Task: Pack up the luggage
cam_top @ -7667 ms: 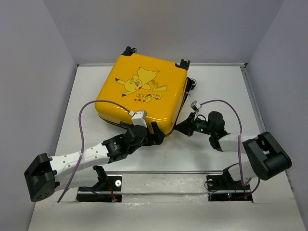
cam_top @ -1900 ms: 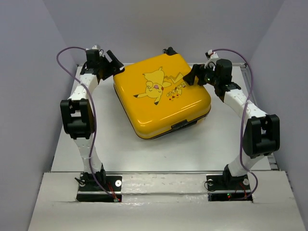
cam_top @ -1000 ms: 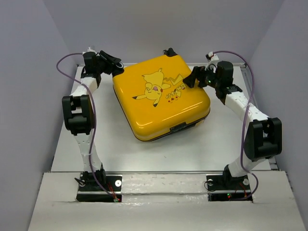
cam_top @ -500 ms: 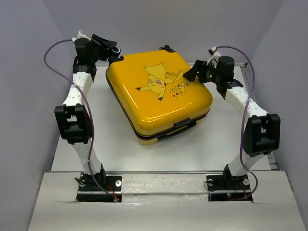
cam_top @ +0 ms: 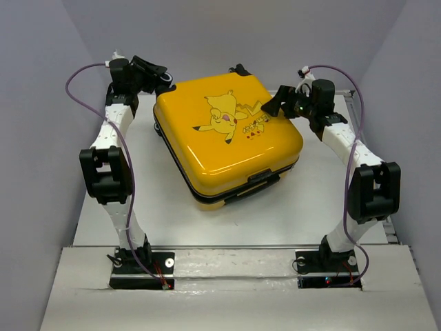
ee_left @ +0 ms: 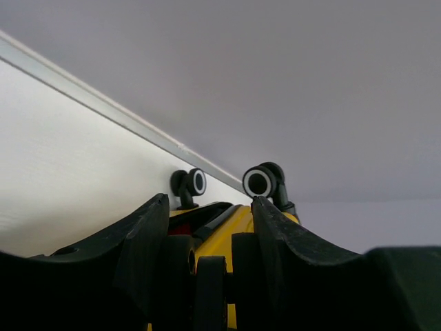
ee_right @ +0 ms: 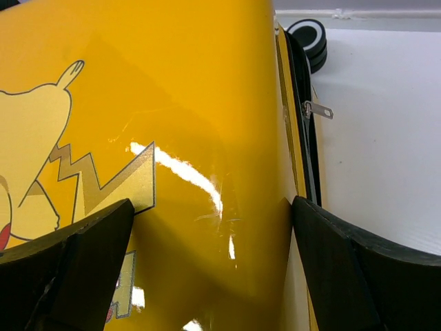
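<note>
Reviewing the two-arm step, I judge it to be turning the closed luggage (cam_top: 227,138) square on the table (cam_top: 138,207) before any opening; whether it is already packed cannot be seen.

Findings:
- The luggage lies flat beyond both arms, lid (ee_right: 193,103) up, its far-left corner at the left fingers and the middle of its right side at the right fingers.
- The left gripper (cam_top: 164,79) is parted around a dark part of the far-left corner. Two wheels (ee_left: 260,181) stand well beyond its fingertips, at the other far corner. I cannot tell whether the fingers (ee_left: 148,234) are pressing on that part.
- The right gripper (cam_top: 270,107) is spread wide with nothing held. The glossy lid fills the space between its fingers, and the zip pull (ee_right: 318,109) sits beyond the right-hand finger.

Recommendations:
- Move both arms together, one drawing and one pushing, so the luggage pivots and does not slide.
- Bear on the rim or the wheel, not the slick top, where a finger would likely skate.
- Keep the right fingers off the zip pull.

Orientation: the shell looks nearly square, so I take the wheels-to-handle line as its long axis. That axis runs diagonally. The wheeled end points away from the fingers toward the back wall (cam_top: 227,34) and a little left. The handle (cam_top: 258,177) end points back toward the arm bases and a little right.
</note>
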Motion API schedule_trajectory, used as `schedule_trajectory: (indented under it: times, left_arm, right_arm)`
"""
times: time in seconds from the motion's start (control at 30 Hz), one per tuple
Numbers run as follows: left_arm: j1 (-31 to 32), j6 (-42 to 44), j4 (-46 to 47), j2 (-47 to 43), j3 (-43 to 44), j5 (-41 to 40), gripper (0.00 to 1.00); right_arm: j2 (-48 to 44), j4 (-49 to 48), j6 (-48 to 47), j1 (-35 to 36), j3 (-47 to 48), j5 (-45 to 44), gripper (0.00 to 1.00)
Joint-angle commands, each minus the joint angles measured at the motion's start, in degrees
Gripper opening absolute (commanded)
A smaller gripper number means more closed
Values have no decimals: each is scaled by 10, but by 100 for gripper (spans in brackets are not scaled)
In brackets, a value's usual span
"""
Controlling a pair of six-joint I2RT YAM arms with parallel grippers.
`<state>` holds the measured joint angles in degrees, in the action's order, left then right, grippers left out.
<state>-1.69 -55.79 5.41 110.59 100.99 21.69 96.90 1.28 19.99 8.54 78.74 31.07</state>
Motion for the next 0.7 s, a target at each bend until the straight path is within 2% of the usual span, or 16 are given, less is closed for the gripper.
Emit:
schedule_trajectory:
  times: [0.0,0.33,0.57,0.67]
  left_arm:
    - [24,-8,80,-49,-35,75,6]
    - [-6,29,71,-39,-90,75,6]
    - [-9,65,20,35,-32,82,6]
    - [-9,69,20,36,-27,76,8]
  right_arm:
    - [19,72,-22,46,-3,76,100]
    - [23,94,-32,46,7,39,100]
    - [6,94,-33,46,4,29,100]
    - [-7,98,-36,46,5,21,100]
